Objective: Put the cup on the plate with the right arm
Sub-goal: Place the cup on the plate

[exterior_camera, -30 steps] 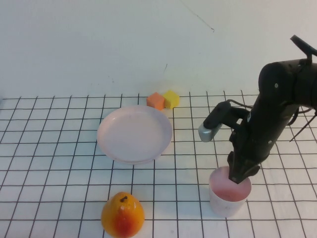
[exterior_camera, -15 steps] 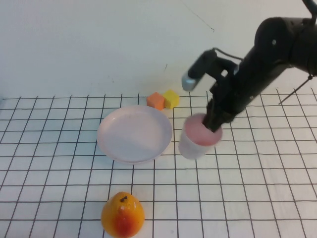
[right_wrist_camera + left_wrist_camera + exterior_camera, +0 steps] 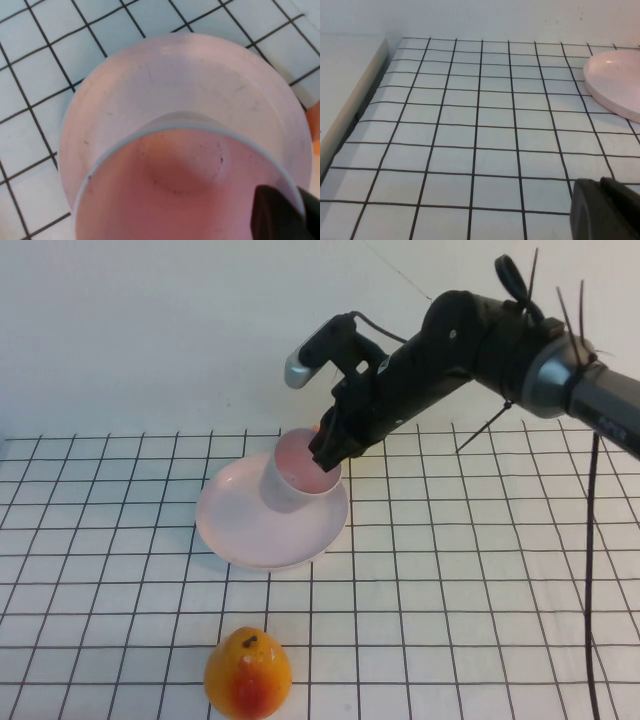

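Note:
The pale pink cup (image 3: 293,478) hangs tilted just above the back right part of the round pale pink plate (image 3: 240,530). My right gripper (image 3: 328,455) is shut on the cup's rim, one finger inside and one outside. In the right wrist view the cup (image 3: 170,185) fills the lower part, with the plate (image 3: 120,85) under it and the right gripper (image 3: 292,212) pinching the rim. My left gripper (image 3: 607,210) shows only in the left wrist view, as a dark tip over bare grid table, with the plate's edge (image 3: 610,82) beyond it.
An orange-yellow pear-like fruit (image 3: 247,672) stands near the front edge, in front of the plate. The table is a white surface with a black grid, backed by a white wall. In the left wrist view a raised white ledge (image 3: 345,100) borders the table.
The right arm lifted the cup from the front right of the table and carried it left and back, to just above the plate.

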### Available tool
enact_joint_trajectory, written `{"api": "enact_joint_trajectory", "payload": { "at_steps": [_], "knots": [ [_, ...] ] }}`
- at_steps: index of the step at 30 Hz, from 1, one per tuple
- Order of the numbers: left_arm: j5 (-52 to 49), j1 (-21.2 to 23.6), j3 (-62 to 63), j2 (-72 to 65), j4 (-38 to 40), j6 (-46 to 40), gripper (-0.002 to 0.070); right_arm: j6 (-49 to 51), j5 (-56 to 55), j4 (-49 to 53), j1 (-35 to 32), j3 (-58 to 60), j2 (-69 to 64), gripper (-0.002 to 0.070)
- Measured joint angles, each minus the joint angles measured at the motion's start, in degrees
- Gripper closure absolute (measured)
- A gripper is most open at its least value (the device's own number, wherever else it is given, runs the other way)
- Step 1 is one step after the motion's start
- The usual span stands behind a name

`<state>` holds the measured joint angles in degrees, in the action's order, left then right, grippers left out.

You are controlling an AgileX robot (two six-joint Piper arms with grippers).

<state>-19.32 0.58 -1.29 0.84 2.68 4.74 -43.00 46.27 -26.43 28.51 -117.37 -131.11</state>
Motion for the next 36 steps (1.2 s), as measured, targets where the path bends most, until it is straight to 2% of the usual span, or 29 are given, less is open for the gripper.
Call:
{"api": "enact_joint_trajectory", "payload": {
  "at_steps": [18,20,25,27,31,36],
  "knots": [
    [0.0,0.0,0.0,0.0,0.0,0.0,0.0677,-1.2,0.8,1.0,0.9,-3.8,-5.9,0.0647],
    [0.0,0.0,0.0,0.0,0.0,0.0,0.0677,0.1,0.4,1.1,0.9,-3.8,-6.0,0.0611],
    [0.0,0.0,0.0,0.0,0.0,0.0,0.0677,1.3,-0.2,0.9,0.9,-4.4,-6.2,0.0406],
    [0.0,0.0,0.0,0.0,0.0,0.0,0.0677,1.4,0.0,0.7,0.9,-5.8,-6.2,0.0356],
    [0.0,0.0,0.0,0.0,0.0,0.0,0.0677,2.4,1.1,0.6,0.9,-10.6,-6.2,0.0328],
    [0.0,0.0,0.0,0.0,0.0,0.0,0.0677,2.8,4.3,4.2,1.0,-18.3,-5.4,0.0329]
  ]
}}
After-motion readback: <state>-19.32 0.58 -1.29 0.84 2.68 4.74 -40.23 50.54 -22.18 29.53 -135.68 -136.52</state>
